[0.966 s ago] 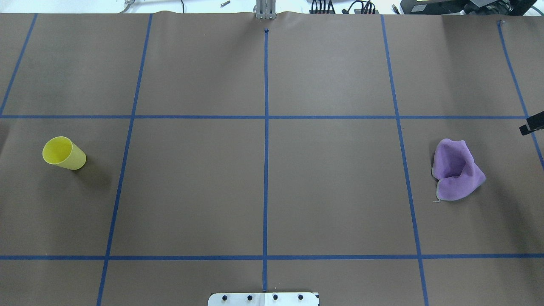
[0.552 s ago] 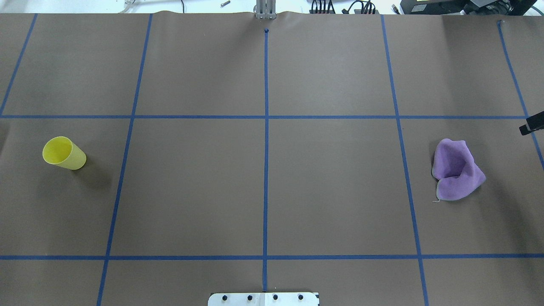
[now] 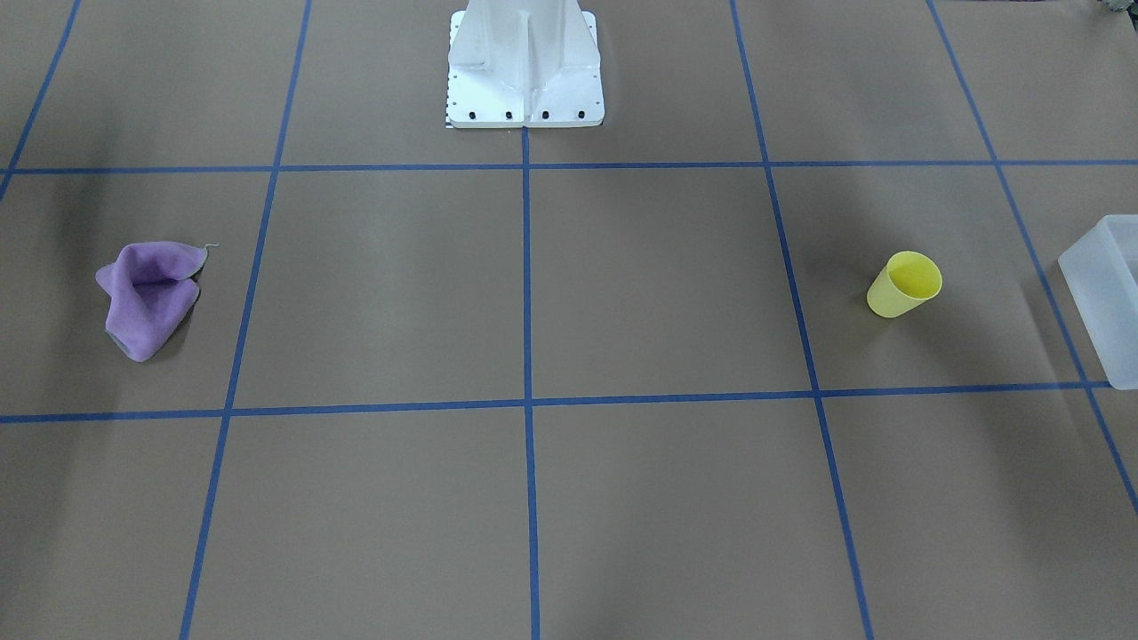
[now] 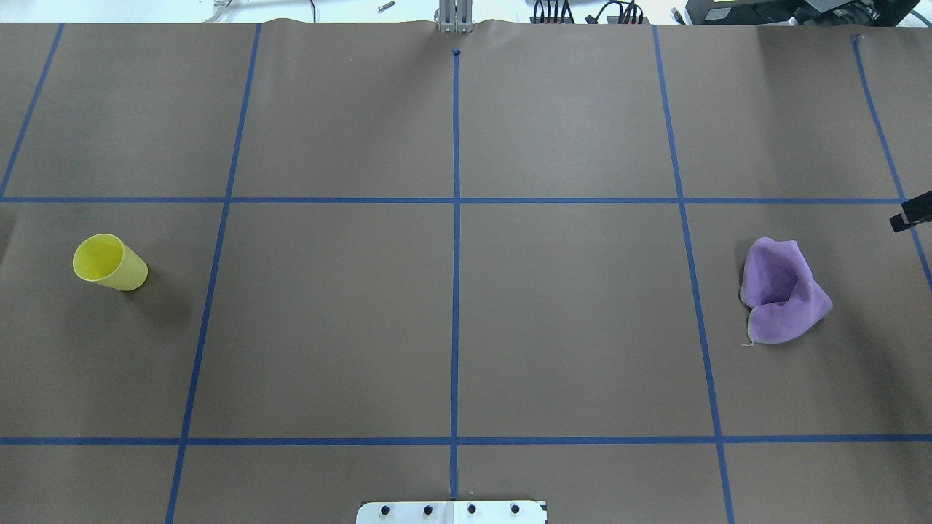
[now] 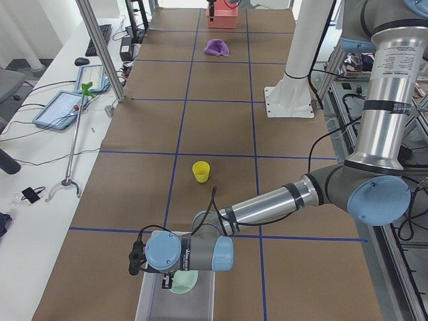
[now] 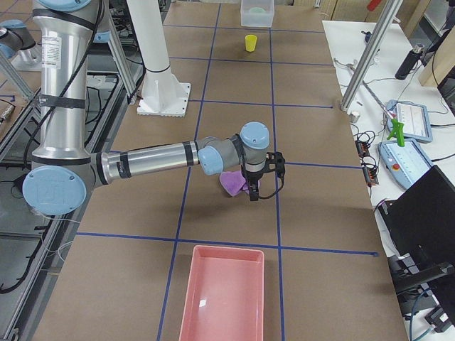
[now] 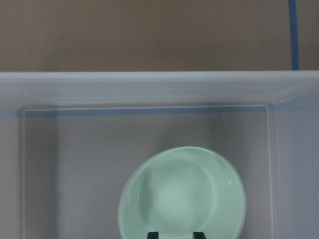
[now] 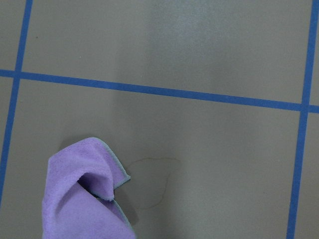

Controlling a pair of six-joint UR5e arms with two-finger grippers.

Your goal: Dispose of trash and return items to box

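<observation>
The pale mint-green bowl point(image 7: 182, 194) lies inside the frosted-white box point(image 7: 149, 84) at the table's left end. It also shows in the exterior left view point(image 5: 184, 284). My left gripper point(image 7: 177, 235) hangs over the bowl inside the box point(image 5: 150, 307), its two dark fingertips point(image 7: 154, 234) apart. The yellow cup point(image 4: 109, 262) stands upright on the table, short of the box point(image 3: 1107, 293). My right gripper point(image 6: 254, 186) hovers beside the crumpled purple cloth point(image 6: 231, 182); I cannot tell whether it is open or shut. The cloth point(image 8: 82, 199) shows in the right wrist view, with no fingers in view.
A pink tray point(image 6: 220, 298) lies at the table's right end, beyond the cloth point(image 4: 783, 291). The white robot base point(image 3: 524, 62) stands at the robot-side edge. Blue tape lines grid the brown table.
</observation>
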